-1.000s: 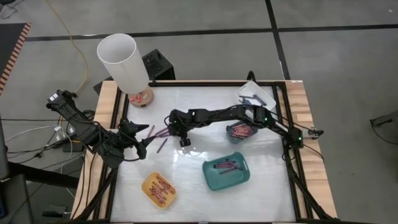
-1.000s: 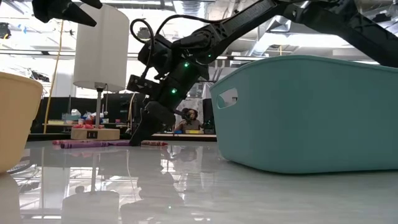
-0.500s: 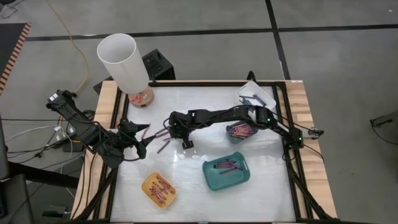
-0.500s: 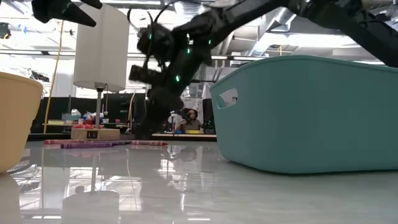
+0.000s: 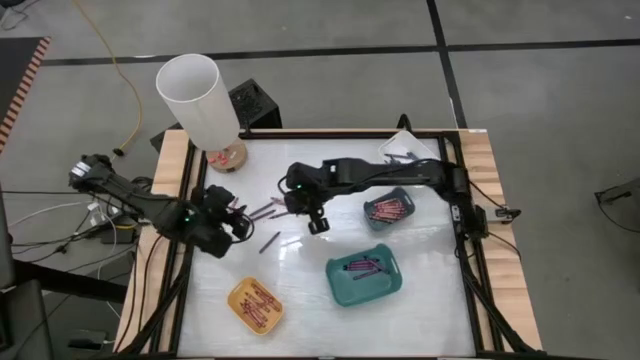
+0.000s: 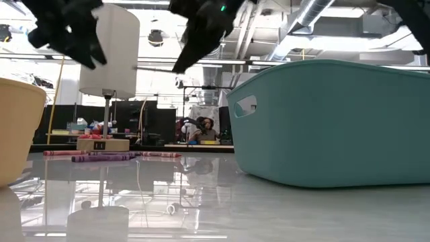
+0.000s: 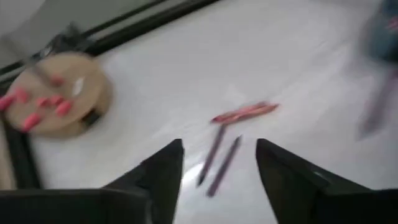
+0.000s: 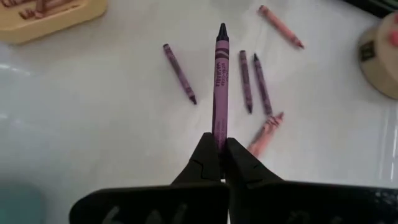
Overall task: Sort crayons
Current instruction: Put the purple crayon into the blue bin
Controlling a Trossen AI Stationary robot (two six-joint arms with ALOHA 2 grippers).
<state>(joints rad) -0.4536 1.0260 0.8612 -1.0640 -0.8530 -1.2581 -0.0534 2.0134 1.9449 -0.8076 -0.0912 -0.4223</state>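
While the right gripper (image 8: 216, 152) pinches the end of a purple crayon (image 8: 219, 87) between its closed fingertips, the stick points straight out ahead of it over the white table (image 5: 330, 290). Seen from above, this gripper (image 5: 318, 222) sits just left of centre in the frame, raised off the surface, with the arm stretching in from the right edge. Below the held crayon in the wrist view lie several loose ones: three purple sticks (image 8: 179, 73) and a few pink ones (image 8: 280, 27), some touching each other. The left gripper (image 5: 236, 226) hangs at centre left of the overhead frame, near the loose crayons (image 5: 262, 211); its fingers (image 7: 163, 171) stand wide apart with nothing between them. Sorted crayons fill three trays: a yellow tray (image 5: 236, 290) at lower left, a teal tray (image 5: 392, 285) at lower centre and a small teal tray (image 5: 402, 212) at centre right. A white tray (image 5: 427, 152) sits at the table's upper right corner, and a lamp (image 5: 196, 100) stands at upper left.
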